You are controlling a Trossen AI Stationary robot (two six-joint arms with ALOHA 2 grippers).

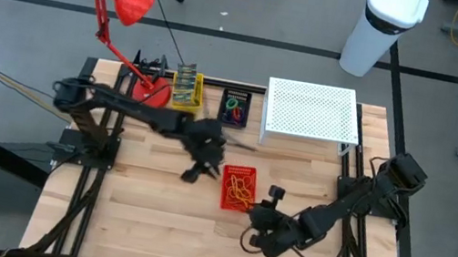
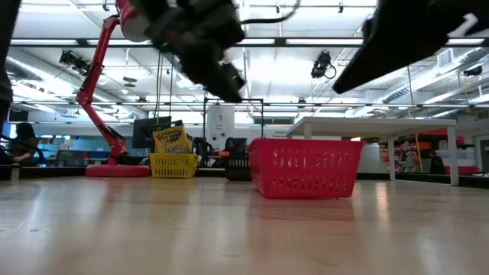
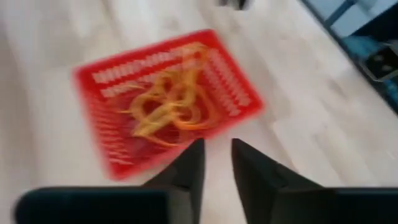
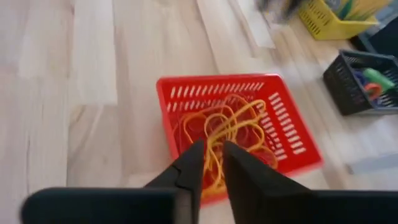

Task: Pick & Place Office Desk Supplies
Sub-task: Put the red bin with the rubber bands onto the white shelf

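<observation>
A red basket (image 1: 237, 191) stands mid-table with a tangle of orange-yellow rubber bands (image 4: 227, 127) in it. My left gripper (image 3: 217, 146) hovers just left of the basket (image 3: 165, 99), raised off the table. Its fingers stand a little apart with nothing between them. My right gripper (image 4: 212, 148) is over the basket's near right rim, fingers narrowly open, and a band strand (image 4: 214, 171) shows below, behind the gap. Crayon boxes (image 1: 185, 83) stand upright in a yellow basket (image 2: 173, 164). Coloured loops (image 1: 234, 106) lie in a black basket (image 4: 360, 84). My right gripper has nothing between its fingers, above the basket's near rim (image 4: 205, 193). The fingers do not touch the bands. My left gripper touches nothing.
A red desk lamp (image 1: 125, 1) rises from its base (image 1: 152, 93) at the far left. A white perforated riser (image 1: 310, 112) stands at the far right. Bare wooden table (image 1: 149, 227) stretches along the near side.
</observation>
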